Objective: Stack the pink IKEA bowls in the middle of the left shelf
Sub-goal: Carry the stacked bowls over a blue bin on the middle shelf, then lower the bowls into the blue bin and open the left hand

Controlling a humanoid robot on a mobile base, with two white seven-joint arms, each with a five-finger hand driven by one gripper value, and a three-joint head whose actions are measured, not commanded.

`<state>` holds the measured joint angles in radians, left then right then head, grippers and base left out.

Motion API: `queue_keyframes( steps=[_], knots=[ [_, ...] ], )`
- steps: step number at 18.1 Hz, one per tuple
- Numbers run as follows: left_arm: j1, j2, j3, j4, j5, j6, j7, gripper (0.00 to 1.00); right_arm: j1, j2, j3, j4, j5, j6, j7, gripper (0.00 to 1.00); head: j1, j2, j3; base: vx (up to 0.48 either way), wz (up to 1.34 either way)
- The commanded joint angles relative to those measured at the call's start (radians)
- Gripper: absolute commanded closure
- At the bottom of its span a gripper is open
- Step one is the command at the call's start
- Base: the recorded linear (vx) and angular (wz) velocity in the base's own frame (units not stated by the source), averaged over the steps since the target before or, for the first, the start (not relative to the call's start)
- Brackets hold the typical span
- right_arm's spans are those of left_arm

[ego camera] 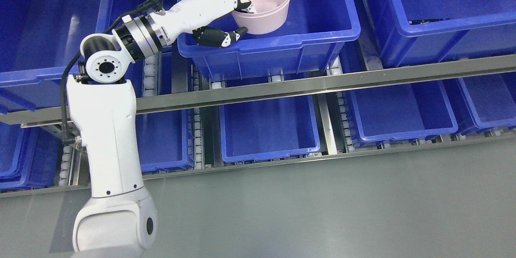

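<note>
No legible text, label, brand mark, number or sign is found anywhere in the head view. The pink bowl (264,6) carries no readable marking on its visible surfaces. The blue bins (314,44) show plain walls and rims. The steel shelf rail (363,78) is unmarked. A dark strip (429,20) lying in the upper right bin is too small to tell whether it bears print.
</note>
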<state>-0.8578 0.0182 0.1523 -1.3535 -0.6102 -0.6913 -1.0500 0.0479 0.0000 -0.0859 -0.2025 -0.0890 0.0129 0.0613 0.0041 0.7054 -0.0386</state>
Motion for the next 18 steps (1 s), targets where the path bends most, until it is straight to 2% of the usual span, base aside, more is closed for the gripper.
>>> queue_keyframes(
  steps=[1,6,9,11,12,13,14,15,16,18],
  knots=[
    [-0.038,0.0,-0.002,0.119,-0.019,0.018,0.01,0.91,0.0,-0.017,0.0,0.0,-0.002,-0.001,0.0,0.0,0.0,0.0,0.0,0.0,0.0],
    [-0.04,0.002,-0.005,0.119,-0.019,0.019,0.03,0.6,0.0,-0.017,0.0,0.0,0.0,-0.001,0.0,0.0,0.0,0.0,0.0,0.0,0.0],
    [-0.043,-0.001,0.007,0.113,-0.017,0.024,0.092,0.34,0.0,-0.017,0.0,0.0,0.0,-0.001,0.0,0.0,0.0,0.0,0.0,0.0,0.0],
    [-0.043,-0.001,0.013,0.111,-0.005,0.065,0.213,0.21,0.0,-0.017,0.0,0.0,0.0,-0.001,0.0,0.0,0.0,0.0,0.0,0.0,0.0],
    [-0.041,-0.001,0.025,0.113,-0.002,0.102,0.351,0.12,0.001,-0.017,0.0,0.0,0.0,-0.001,0.0,0.0,0.0,0.0,0.0,0.0,0.0],
    [-0.037,-0.001,0.033,0.114,0.013,0.122,0.469,0.08,0.0,-0.017,0.0,0.0,0.0,-0.001,0.0,0.0,0.0,0.0,0.0,0.0,0.0],
    [-0.027,-0.001,0.023,0.12,0.08,0.145,0.592,0.05,0.0,-0.017,0.0,0.0,0.0,-0.001,0.0,0.0,0.0,0.0,0.0,0.0,0.0],
    [-0.018,-0.001,0.007,0.123,0.193,0.166,0.652,0.03,0.0,-0.017,0.0,0.0,0.0,-0.001,0.0,0.0,0.0,0.0,0.0,0.0,0.0],
    [-0.004,-0.001,-0.014,0.123,0.336,0.209,0.665,0.02,0.0,-0.017,0.0,0.0,0.0,-0.001,0.0,0.0,0.0,0.0,0.0,0.0,0.0],
    [0.045,-0.001,-0.03,0.059,0.577,0.364,0.677,0.0,0.0,-0.017,0.0,0.0,0.0,-0.001,0.0,0.0,0.0,0.0,0.0,0.0,0.0]
  ],
)
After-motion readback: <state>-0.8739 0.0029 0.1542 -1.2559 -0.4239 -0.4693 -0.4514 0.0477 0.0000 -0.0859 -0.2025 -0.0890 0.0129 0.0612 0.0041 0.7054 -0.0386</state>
